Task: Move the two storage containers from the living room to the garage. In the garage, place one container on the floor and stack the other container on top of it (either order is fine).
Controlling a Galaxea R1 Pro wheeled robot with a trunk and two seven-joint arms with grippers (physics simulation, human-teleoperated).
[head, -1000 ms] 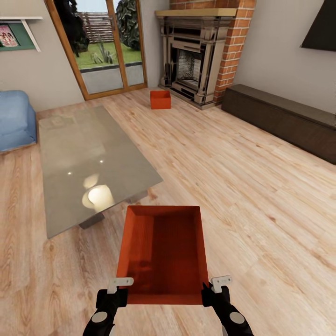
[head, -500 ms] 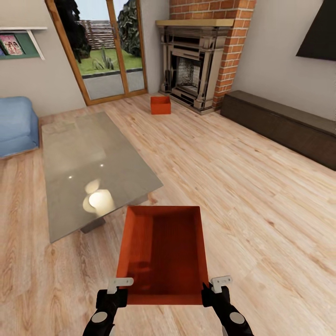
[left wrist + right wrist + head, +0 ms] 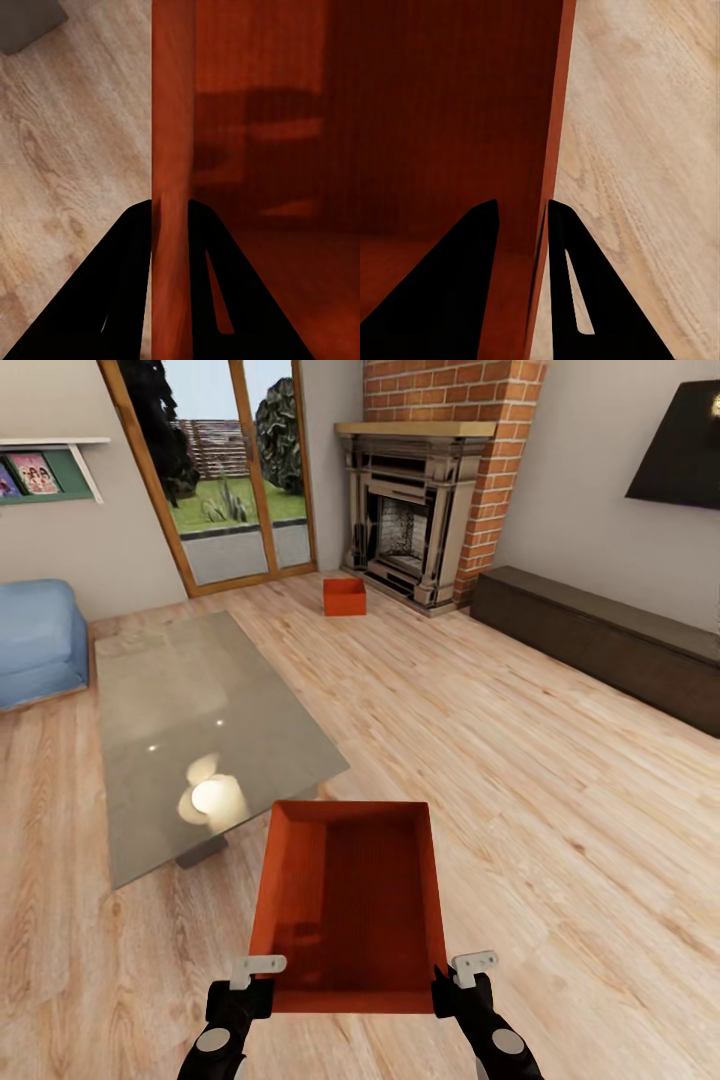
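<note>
Bright even daylight, lamp glare on glass table [image 3: 200, 700], soft shadows, wrist views slightly blurred

Two black arms with glossy rounded wrist housings, each with a grey round cap, left gripper [image 3: 252, 982] and right gripper [image 3: 462, 980] topped by pale grey perforated brackets, fingers [image 3: 124, 292] plain black tapered wedges.

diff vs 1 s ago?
Only the view shifted: the fireplace and far container sit lower in the picture, so the robot's view is likely tilting up. The held container stays between left gripper and right gripper, jaws clamped on its walls.
</note>
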